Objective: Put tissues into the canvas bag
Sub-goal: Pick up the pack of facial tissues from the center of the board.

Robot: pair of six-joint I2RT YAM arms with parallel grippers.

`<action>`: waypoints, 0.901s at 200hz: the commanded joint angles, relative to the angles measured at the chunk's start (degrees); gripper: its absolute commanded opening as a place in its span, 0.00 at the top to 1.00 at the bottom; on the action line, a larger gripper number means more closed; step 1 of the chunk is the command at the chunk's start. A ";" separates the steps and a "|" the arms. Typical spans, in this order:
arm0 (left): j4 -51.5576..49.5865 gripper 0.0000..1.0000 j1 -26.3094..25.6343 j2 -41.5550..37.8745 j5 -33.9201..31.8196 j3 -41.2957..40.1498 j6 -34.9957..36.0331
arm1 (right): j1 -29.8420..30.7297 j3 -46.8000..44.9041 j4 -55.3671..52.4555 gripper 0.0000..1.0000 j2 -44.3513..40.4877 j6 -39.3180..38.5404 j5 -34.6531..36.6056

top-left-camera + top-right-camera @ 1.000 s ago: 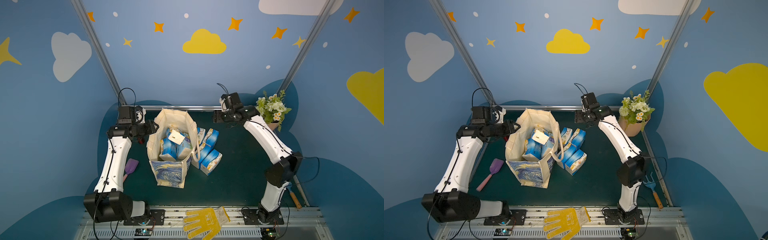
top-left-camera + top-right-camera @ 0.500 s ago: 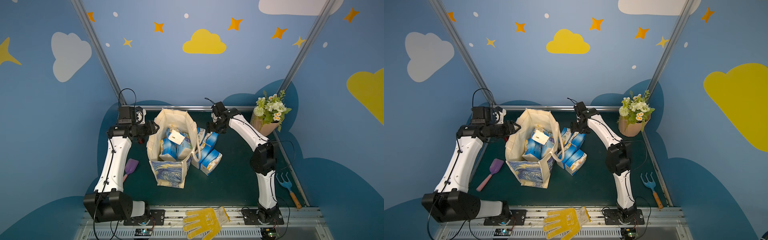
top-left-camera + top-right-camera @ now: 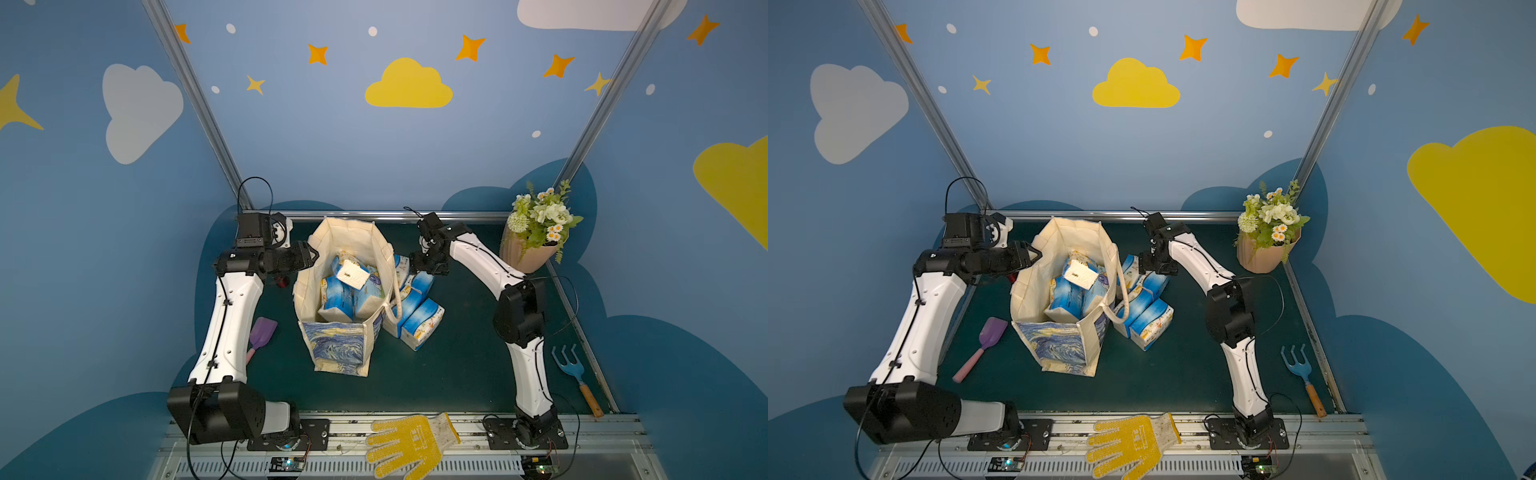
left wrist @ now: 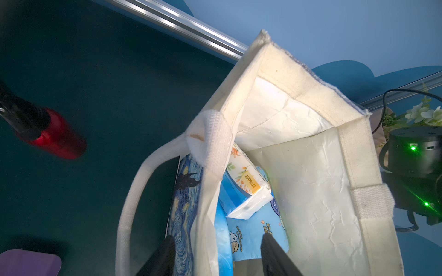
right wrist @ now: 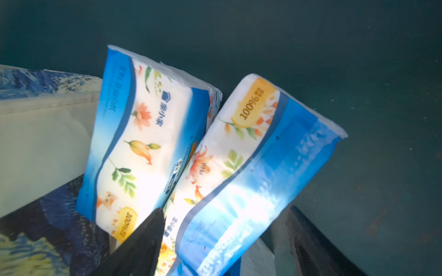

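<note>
The canvas bag (image 3: 336, 349) stands open mid-table, with a cream lining and a starry print outside. Several blue-and-white tissues (image 3: 338, 295) lie inside, and a pale teal pack (image 4: 253, 229) shows under a floral one (image 4: 244, 188). More tissues (image 3: 422, 322) are piled against the bag's right side. My left gripper (image 3: 309, 259) sits at the bag's left rim. Its jaws are slightly apart, one finger outside the wall and one inside (image 4: 218, 253). My right gripper (image 3: 424, 266) hangs open over the outer pile, its fingers straddling the end of one pack (image 5: 227, 239) without pinching it.
A purple spatula (image 3: 262, 334) lies left of the bag, and a red object (image 4: 57, 136) sits below the left arm. A flower pot (image 3: 536, 232) stands at the back right. A blue hand rake (image 3: 571, 370) lies along the right edge, and a yellow glove (image 3: 411, 444) rests on the front rail.
My right arm swung in from the back and came down over the packs beside the bag, its jaws widening. My left gripper stayed at the bag's rim and eased apart slightly.
</note>
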 commanded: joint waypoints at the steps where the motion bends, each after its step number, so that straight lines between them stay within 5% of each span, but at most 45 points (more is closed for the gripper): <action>1: -0.66 0.85 0.20 0.25 0.28 0.45 0.74 | 0.33 1.07 -0.83 0.20 2.20 0.69 1.68; 113: -0.78 0.85 0.28 0.38 -0.14 0.28 1.44 | -2.55 -3.15 -5.06 0.19 2.71 0.17 10.54; 180: 0.11 0.85 0.23 1.15 0.91 0.28 0.48 | -3.76 -7.76 0.49 0.18 -4.66 -0.05 1.59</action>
